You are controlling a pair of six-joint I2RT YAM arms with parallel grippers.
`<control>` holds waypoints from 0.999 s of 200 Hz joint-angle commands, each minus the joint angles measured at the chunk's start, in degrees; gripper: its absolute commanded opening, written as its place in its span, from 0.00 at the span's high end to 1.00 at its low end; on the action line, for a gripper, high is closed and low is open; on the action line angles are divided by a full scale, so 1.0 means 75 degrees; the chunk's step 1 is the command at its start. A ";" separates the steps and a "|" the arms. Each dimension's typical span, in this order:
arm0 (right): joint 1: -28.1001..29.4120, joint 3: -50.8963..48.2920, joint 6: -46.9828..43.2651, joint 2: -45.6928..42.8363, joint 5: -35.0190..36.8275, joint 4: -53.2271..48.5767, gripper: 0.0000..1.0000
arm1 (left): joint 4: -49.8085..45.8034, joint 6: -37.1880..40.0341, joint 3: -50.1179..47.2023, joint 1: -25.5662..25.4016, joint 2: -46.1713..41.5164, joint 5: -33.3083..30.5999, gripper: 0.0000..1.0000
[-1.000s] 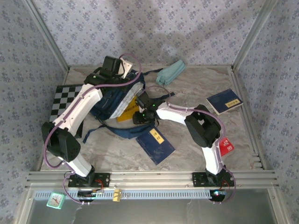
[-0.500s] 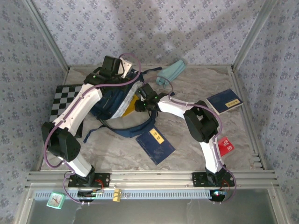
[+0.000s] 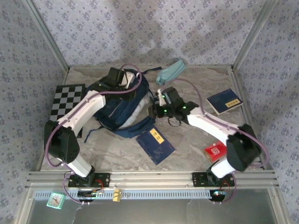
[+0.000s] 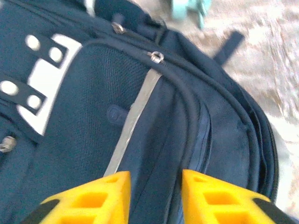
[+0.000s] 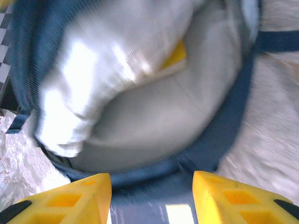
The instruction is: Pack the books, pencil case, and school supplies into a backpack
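Backpack (image 3: 119, 107) lies flat on the table (image 3: 187, 144), left of centre, mouth turned to the right. In the left wrist view its front panel faces up: white patch with snaps, grey stripe, zip pulls.

Left gripper (image 4: 155, 179) hangs over the backpack's far end. Jaws are parted, and navy fabric and a piping ridge show in the gap. Nothing is pinched as far as the wrist view shows, so it reads as released.

Right gripper (image 5: 150, 179) is at the backpack mouth, pointing into it. Jaws stand wide and hold nothing. Ahead of the fingers the pale grey lining bulges open, and a corner of the yellow book (image 5: 175, 55) shows inside it. That wrist view is motion-blurred, so there is no finer detail.

Outside the bag:
- near navy book (image 3: 156, 143) lies flat on the table just in front of the backpack, label up. One corner is up against the bag's lower strap; whether they overlap can't be told.
- far navy book (image 3: 224, 101) lies flat at the right side, well apart from the bag.
- red packet (image 3: 214, 150) is at the near right, just beside the right arm's elbow.
- pencil case (image 3: 170, 72) is at the back edge of the table, just past the backpack's far-right corner, with a loose strap running toward it.

Checkered board (image 3: 63, 98) lies at the left edge, partly under the left arm.
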 commanded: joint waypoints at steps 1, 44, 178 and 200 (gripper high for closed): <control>-0.0404 -0.0769 0.0082 -0.0516 -0.0065 -0.1275 0.47 | 0.0425 -0.1248 -0.0265 -0.0430 -0.0926 0.0016 0.55; -0.0916 -0.1572 0.0216 -0.1182 -0.0622 -0.2406 0.41 | 0.0832 -0.4962 -0.2430 -0.2331 -0.2774 -0.1376 0.45; -0.0461 -0.2225 0.0602 -0.0294 -0.1479 -0.1477 0.32 | 0.3379 -1.0856 -0.6088 -0.5283 -0.2721 -0.2823 0.43; -0.0426 -0.2292 0.0630 -0.0048 -0.1450 -0.1320 0.32 | 0.3583 -1.1206 -0.6217 -0.5277 -0.2338 -0.2662 0.43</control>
